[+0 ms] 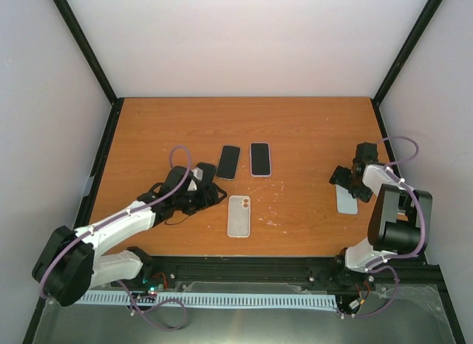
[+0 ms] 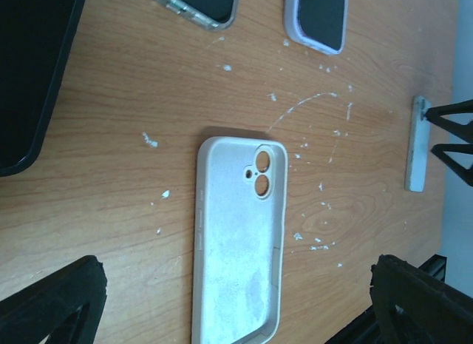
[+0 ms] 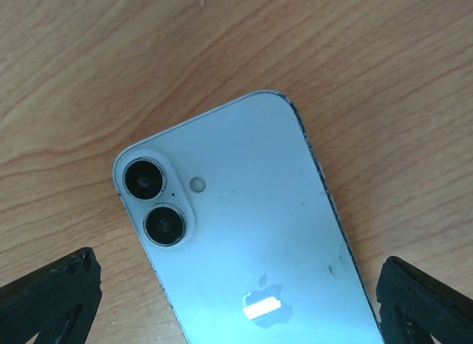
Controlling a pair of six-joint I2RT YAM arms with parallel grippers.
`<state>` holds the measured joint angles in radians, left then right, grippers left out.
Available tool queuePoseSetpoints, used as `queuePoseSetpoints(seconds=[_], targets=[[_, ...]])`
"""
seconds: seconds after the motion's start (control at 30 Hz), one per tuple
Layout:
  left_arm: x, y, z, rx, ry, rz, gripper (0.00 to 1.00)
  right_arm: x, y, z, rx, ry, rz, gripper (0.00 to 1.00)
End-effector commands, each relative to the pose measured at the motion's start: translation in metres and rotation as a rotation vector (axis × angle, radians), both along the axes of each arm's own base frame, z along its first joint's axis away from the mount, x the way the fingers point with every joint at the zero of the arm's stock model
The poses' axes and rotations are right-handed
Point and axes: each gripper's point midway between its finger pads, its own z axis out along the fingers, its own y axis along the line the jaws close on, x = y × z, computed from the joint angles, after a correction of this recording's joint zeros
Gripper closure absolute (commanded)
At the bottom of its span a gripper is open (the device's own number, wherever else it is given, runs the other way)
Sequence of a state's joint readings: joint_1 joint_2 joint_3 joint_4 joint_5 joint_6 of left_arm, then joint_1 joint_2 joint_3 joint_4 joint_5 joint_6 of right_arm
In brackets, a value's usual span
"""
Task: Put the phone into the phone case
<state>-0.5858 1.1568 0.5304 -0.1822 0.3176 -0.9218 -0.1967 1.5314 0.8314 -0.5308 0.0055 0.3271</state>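
The phone (image 3: 251, 248) is pale blue and lies face down on the wooden table, its two camera lenses up; the top view shows it at the right (image 1: 346, 203). My right gripper (image 3: 236, 307) (image 1: 347, 183) hangs open over it, one finger on each side, not touching it. The phone case (image 2: 240, 240) (image 1: 239, 215) is white and empty, lying open side up near the table's front middle. My left gripper (image 2: 236, 307) (image 1: 209, 195) is open just left of the case, with the case between its spread fingers in the wrist view and nothing held.
A dark phone (image 2: 29, 70) lies by the left gripper. Behind the case lie a phone in a clear case (image 1: 228, 161) and one in a lilac case (image 1: 259, 159). White flecks dot the wood around the case.
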Motion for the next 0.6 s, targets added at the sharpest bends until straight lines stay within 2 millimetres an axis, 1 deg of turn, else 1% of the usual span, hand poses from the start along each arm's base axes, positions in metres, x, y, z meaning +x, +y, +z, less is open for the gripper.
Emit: queuePoseSetpoints(seconds=[0.0, 0.07, 0.17, 0.27, 0.3, 0.33, 0.43, 0.57], targets=[[0.004, -0.001, 0.019, -0.016, -0.065, -0.016, 0.02, 0.008, 0.007, -0.005, 0.065, -0.016, 0.051, 0.0], [0.004, -0.001, 0.02, -0.02, -0.071, -0.017, 0.02, 0.008, 0.017, -0.009, 0.114, -0.018, 0.07, 0.0], [0.004, -0.001, 0.021, -0.025, -0.078, -0.015, 0.02, 0.001, 0.03, -0.014, 0.178, -0.013, 0.091, 0.0], [0.005, -0.002, 0.02, -0.028, -0.077, -0.013, 0.02, -0.007, 0.053, -0.015, 0.25, -0.014, 0.129, 0.03], [0.004, -0.002, 0.019, -0.03, -0.073, -0.015, 0.02, -0.011, 0.059, -0.016, 0.249, -0.008, 0.138, 0.04], [0.007, -0.004, 0.023, -0.044, -0.088, -0.016, 0.02, -0.014, 0.064, -0.016, 0.236, -0.004, 0.153, 0.05], [0.007, -0.007, 0.025, -0.063, -0.093, -0.02, 0.02, -0.024, 0.074, -0.02, 0.177, 0.031, 0.192, 0.07], [0.005, -0.007, 0.026, -0.08, -0.089, -0.017, 0.03, -0.032, 0.093, -0.027, 0.124, 0.087, 0.254, 0.13]])
